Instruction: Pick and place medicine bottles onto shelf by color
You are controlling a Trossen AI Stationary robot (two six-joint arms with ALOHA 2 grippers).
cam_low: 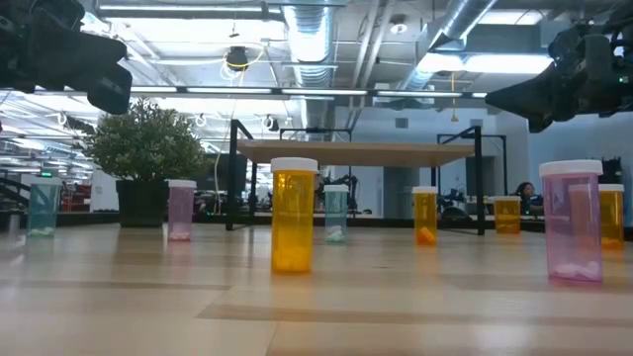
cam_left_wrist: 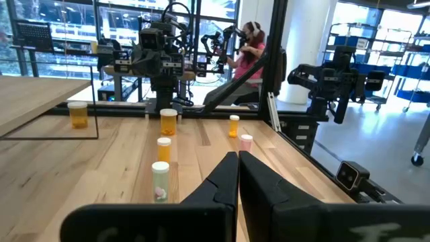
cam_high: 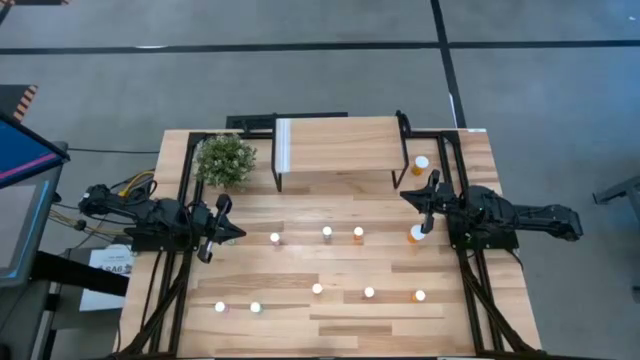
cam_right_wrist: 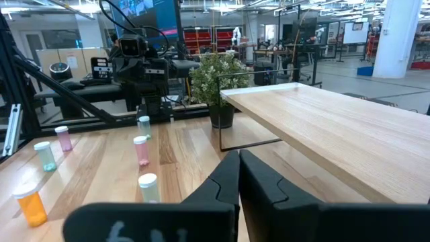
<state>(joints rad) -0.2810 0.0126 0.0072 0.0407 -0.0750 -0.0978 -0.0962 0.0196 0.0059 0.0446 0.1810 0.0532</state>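
- Overhead, the left gripper (cam_high: 238, 233) hovers at the table's left side, its two dark fingers (cam_left_wrist: 225, 176) pressed together with nothing between them.
- Opposite, the right gripper (cam_high: 404, 196) hangs at the table's right side, fingers (cam_right_wrist: 227, 176) likewise pressed together and empty.
- Shelf (cam_high: 338, 146): a raised light-wood board on thin black legs, standing at the table's far edge between the arms; a white strip runs along its left edge, and its top carries no bottles.
- Potted plant (cam_high: 225, 159): just left of the shelf.
- Medicine bottles, middle row: three white-capped bottles (cam_high: 327, 233) stand in a line between the two grippers.
- Larger orange bottles: one (cam_high: 421, 164) stands just right of the shelf; another (cam_high: 417, 233) stands just beside the right arm's wrist.
- Near rows: further small bottles, two at the left (cam_high: 220, 307) and three toward the right (cam_high: 368, 292).
- Low view: an orange bottle (cam_low: 293, 215) stands upright in front, a pink one (cam_low: 571, 222) to its right.
- Background of the left wrist view: a seated person (cam_left_wrist: 250, 50).
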